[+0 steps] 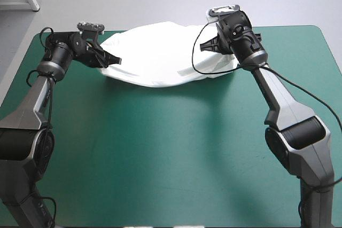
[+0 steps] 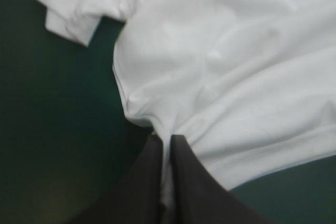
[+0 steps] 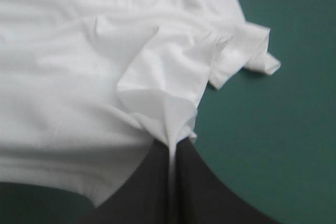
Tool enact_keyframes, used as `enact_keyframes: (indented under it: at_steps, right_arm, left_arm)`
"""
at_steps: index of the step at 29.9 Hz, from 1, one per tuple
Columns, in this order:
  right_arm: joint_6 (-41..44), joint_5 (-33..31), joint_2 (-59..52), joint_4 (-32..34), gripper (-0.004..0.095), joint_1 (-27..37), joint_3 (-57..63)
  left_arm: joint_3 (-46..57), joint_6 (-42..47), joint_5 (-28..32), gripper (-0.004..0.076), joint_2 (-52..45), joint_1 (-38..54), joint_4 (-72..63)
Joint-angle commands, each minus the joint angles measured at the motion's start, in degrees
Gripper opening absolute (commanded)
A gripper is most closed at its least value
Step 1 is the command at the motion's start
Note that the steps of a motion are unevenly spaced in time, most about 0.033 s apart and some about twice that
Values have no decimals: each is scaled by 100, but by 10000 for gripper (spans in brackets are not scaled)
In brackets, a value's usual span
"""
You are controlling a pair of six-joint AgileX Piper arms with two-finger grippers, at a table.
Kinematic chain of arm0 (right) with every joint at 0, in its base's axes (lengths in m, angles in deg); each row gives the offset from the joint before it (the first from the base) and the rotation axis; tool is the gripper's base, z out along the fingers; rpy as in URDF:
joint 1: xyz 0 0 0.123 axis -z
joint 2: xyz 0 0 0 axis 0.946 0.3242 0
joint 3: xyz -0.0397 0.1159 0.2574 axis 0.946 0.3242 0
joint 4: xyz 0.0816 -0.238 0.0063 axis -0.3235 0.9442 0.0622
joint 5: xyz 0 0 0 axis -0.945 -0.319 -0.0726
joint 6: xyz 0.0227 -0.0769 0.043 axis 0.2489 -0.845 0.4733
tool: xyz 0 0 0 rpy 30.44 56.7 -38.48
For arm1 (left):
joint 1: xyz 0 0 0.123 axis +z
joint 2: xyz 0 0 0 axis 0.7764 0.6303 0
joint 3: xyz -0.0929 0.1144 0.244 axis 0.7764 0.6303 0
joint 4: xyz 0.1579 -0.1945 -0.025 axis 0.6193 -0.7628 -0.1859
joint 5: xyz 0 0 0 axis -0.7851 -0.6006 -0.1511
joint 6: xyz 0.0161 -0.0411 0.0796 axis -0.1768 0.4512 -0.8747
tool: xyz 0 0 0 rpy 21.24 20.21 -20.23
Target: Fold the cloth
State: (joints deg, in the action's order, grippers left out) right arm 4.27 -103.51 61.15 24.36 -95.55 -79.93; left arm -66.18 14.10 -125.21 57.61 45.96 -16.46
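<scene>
1. While each hand pinches only a small gather of cloth, the hold itself is the weak spot. The left hand [image 1: 117,60] is all but closed on a bunched edge of the T-shirt [image 1: 160,57]. The right hand [image 1: 203,46] is likewise nearly closed on a peaked fold, with just a sliver of fabric between its black fingers [image 3: 210,192].
2. The T-shirt spans from one hand to the other over the far part of the tabletop [image 1: 160,153], reaching toward its far edge. I cannot tell whether its middle rests on the teal-green cover or sags just above it.
3. Slipping: a sharp pull apart or a quick lift could, I judge, draw the thin pinch out of either hand. That side would then drop in a heap on the tabletop.
4. Wrong layers: either hand may be holding a stray fold and not a true corner, so the body would twist instead of folding square.
5. Loose sleeves: the left sleeve [image 2: 68,11] and the right sleeve [image 3: 247,51] lie free on the tabletop. They could drag, tuck under or end up crooked in the fold.
6. Far edge: carried further back, the cloth could slide off the tabletop.
</scene>
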Motion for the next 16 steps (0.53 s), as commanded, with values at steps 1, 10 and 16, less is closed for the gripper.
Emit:
enact_keyframes:
  at_steps: [1,10,16]
  right_arm:
    - [-117,-17,-1251,-69,-18,-7,1186]
    - [-291,-17,-3834,-1114,-18,-215,5002]
    - [-278,-17,-5269,-1728,-18,-215,6953]
  left_arm:
    - [959,3,310,-10,-942,6,-53]
    - [3910,-92,-171,-10,-3428,6,-95]
    - [4915,-92,-1512,-10,-4474,6,-54]
